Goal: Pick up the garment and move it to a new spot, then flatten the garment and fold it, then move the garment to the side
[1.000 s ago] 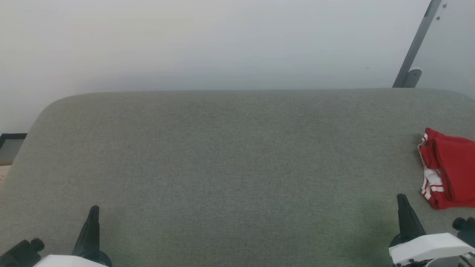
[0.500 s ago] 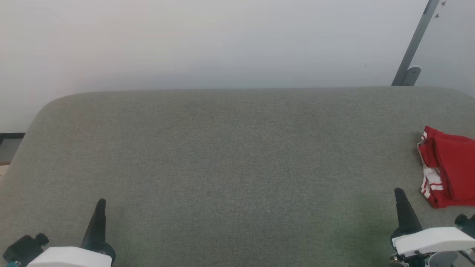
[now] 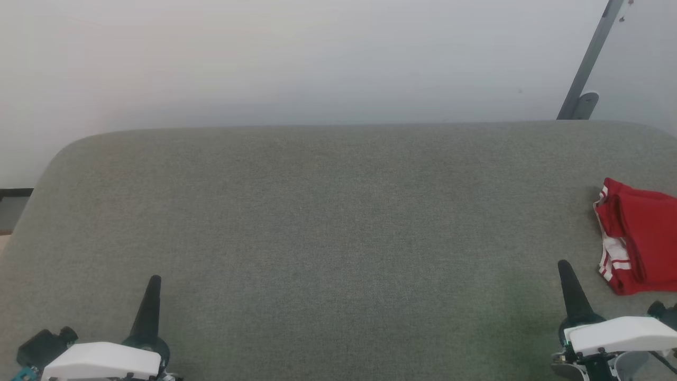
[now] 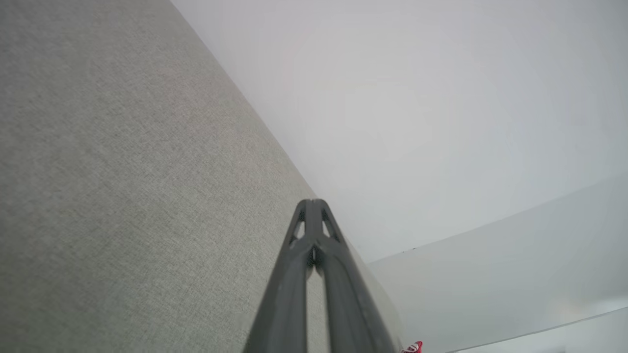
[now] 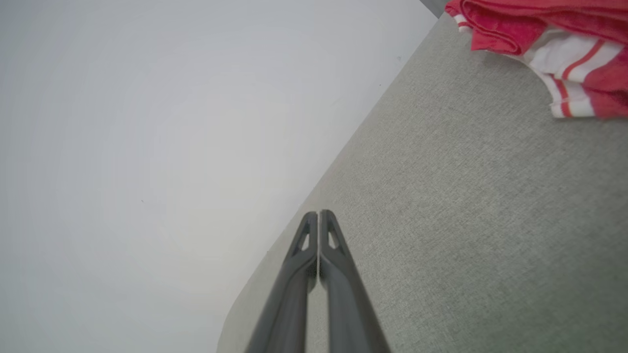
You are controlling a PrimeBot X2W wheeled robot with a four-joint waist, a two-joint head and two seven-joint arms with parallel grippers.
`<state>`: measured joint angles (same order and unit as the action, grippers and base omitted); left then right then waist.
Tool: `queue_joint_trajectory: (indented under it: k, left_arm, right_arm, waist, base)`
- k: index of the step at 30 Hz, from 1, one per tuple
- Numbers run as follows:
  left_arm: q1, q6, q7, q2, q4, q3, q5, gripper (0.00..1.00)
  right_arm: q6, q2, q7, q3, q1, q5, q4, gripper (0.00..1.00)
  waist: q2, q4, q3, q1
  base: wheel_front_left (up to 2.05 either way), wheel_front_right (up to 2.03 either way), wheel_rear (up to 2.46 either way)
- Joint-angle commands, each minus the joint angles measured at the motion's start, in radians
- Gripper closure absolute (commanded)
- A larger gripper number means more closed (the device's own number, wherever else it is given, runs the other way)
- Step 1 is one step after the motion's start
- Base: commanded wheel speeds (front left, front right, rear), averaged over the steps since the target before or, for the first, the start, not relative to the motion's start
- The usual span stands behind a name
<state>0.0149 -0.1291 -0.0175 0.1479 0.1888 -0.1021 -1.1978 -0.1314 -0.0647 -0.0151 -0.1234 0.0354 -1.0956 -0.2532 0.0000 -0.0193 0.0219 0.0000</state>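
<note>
The garment [image 3: 640, 235] lies folded in a red bundle with white striped trim at the far right edge of the grey fabric-covered table [image 3: 338, 222]. It also appears at the top right of the right wrist view [image 5: 539, 29] and as a red speck in the left wrist view [image 4: 413, 347]. My right gripper [image 3: 564, 264] is shut and empty, a short way left of and nearer than the garment, clear of it; its jaws are pressed together [image 5: 320, 213]. My left gripper [image 3: 154, 280] is shut and empty over the near left of the table [image 4: 314, 202].
A pale wall runs behind the table's rounded far edge. A slanted grey metal post [image 3: 587, 63] stands at the back right. A dark frame [image 3: 13, 193] shows past the table's left edge. Bare table surface spans the wide stretch between the two grippers.
Both grippers have slid a little forward and toward the middle, still shut. The head view has shifted slightly. The garment lies as before.
</note>
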Motion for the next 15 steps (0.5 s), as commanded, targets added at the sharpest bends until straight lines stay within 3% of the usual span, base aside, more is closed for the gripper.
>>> queue_joint_trajectory:
  k: [1,15]
  left_arm:
    - [-0.027,-0.001,0.008,0.001,-0.004,-0.006,-0.026,1.00]
    - [-0.055,-0.002,0.044,-0.027,0.014,-0.008,-0.136,1.00]
  right_arm:
    - [0.001,0.000,0.008,0.003,0.023,-0.028,0.015,1.00]
    - [0.001,0.004,0.044,0.005,0.039,-0.167,0.014,1.00]
  waist:
    - [0.0000,0.000,-0.001,0.0000]
    - [0.0000,0.005,-0.006,0.0000]
  base:
    - [0.00,0.00,0.00]
    - [0.00,0.00,0.00]
